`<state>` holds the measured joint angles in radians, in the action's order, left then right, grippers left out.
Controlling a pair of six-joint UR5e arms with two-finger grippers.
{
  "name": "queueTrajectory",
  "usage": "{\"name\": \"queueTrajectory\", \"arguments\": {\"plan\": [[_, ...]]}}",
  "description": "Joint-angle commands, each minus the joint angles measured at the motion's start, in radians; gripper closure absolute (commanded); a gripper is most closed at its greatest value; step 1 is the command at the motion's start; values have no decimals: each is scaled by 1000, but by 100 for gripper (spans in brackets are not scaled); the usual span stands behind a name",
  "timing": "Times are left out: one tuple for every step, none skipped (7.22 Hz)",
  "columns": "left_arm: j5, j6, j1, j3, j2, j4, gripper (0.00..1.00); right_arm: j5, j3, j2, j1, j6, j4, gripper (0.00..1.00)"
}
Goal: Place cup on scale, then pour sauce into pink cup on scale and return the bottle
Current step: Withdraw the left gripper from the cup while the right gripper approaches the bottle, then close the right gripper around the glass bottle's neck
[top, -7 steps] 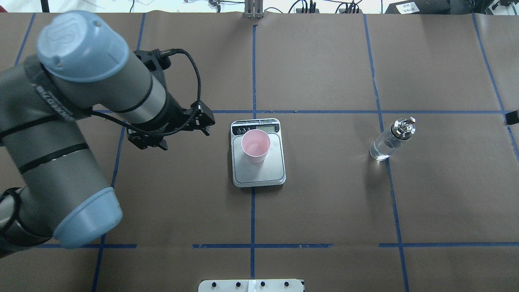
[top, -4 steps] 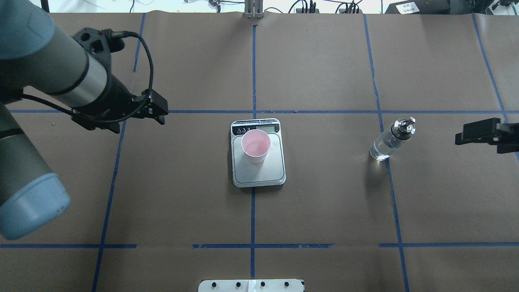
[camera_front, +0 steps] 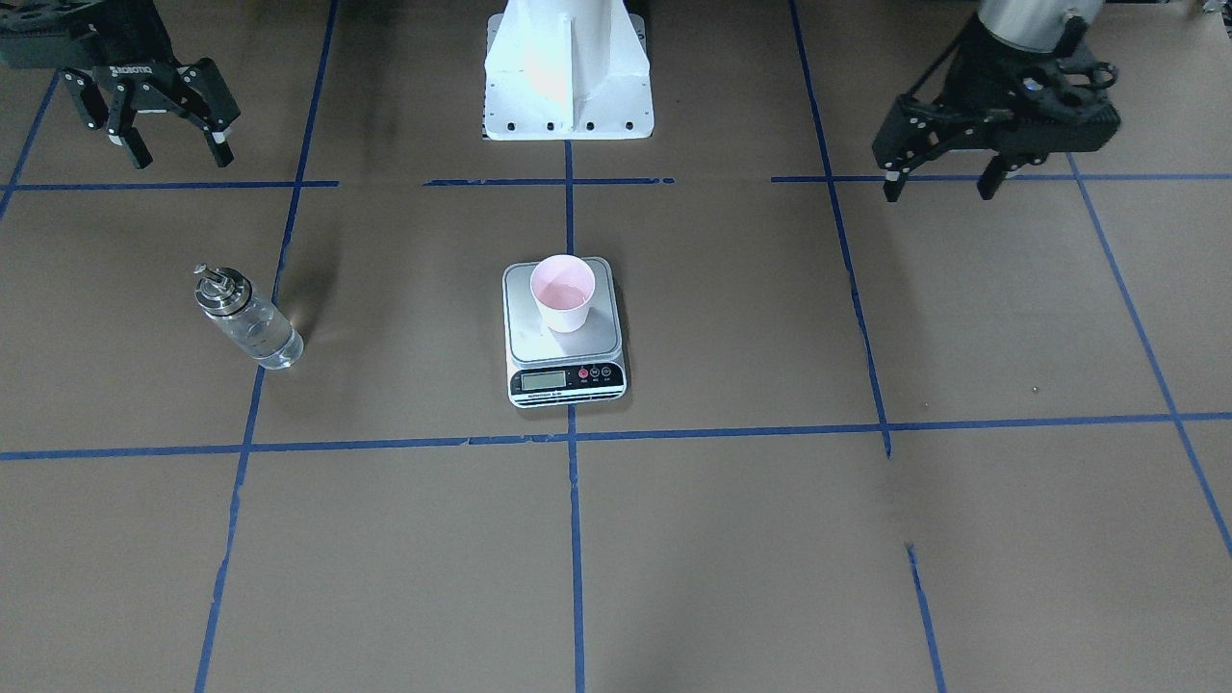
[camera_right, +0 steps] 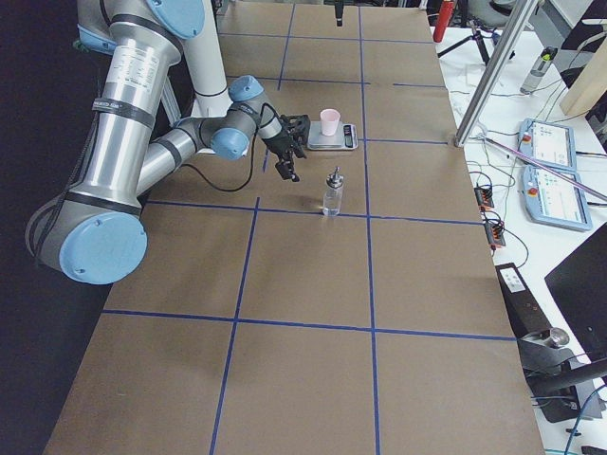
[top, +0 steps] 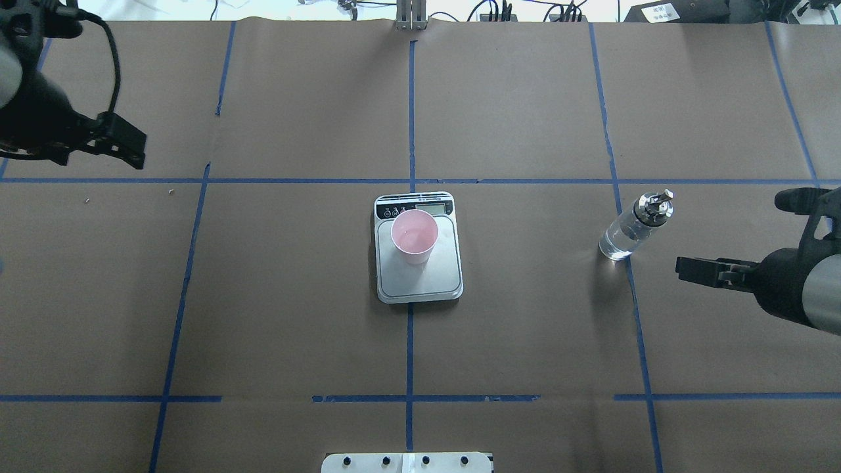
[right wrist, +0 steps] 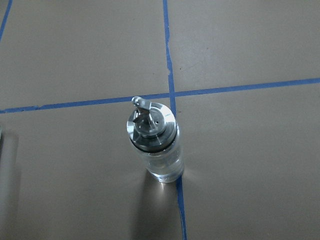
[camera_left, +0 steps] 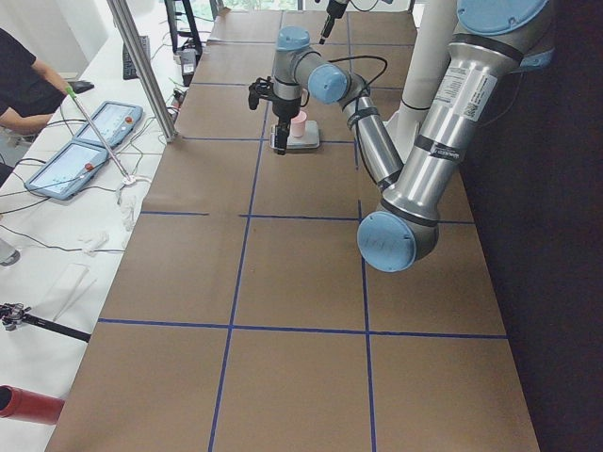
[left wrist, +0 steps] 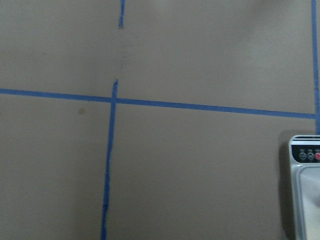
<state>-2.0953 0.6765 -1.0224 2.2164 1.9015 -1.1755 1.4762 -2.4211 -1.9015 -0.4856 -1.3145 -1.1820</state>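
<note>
The pale pink cup (top: 414, 235) stands upright on the silver-grey scale (top: 427, 279), near the middle of its plate. The clear glass bottle (top: 631, 226) with metal cap and spout stands upright on the table to the scale's right, with clear liquid in its lower part. It fills the middle of the right wrist view (right wrist: 155, 145). My right gripper (camera_front: 178, 152) is open and empty, short of the bottle, on its robot side. My left gripper (camera_front: 938, 183) is open and empty, far left of the scale. The left wrist view shows only the scale's corner (left wrist: 305, 190).
Brown paper with a grid of blue tape lines (top: 410, 118) covers the table. The white robot base (camera_front: 568, 77) stands at the near middle edge. A side bench with tablets (camera_right: 550, 152) and cables lies beyond the far edge.
My left arm has drawn back from beside the scale to the far left. My right gripper has come in from the right edge towards the bottle. Cup, scale and bottle have not moved.
</note>
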Motion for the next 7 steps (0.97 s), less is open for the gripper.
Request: {"name": "queueTrajectory", "arguments": {"plan": [[-26,-384,-146,-21,-132,-28,0,-204,77,-4,105,-9,142,0],[-28,-402,-171,-33,-212,-135,0,-259,187,-4,113,4,318,0],[-26,-481,-215,-49,-319,-258,0,-296,236,-5,117,33,378,0],[-29,-682,-328,-146,-361,-350,0,-328,243,-5,120,76,378,0],[-38,-844,-422,-243,-361,-369,0,-358,244,-4,134,80,378,0],[-73,-815,-444,-283,-339,-378,0,-382,250,4,153,83,380,0],[-74,-778,-444,-338,-316,-429,0,-431,264,7,174,84,380,0]]}}
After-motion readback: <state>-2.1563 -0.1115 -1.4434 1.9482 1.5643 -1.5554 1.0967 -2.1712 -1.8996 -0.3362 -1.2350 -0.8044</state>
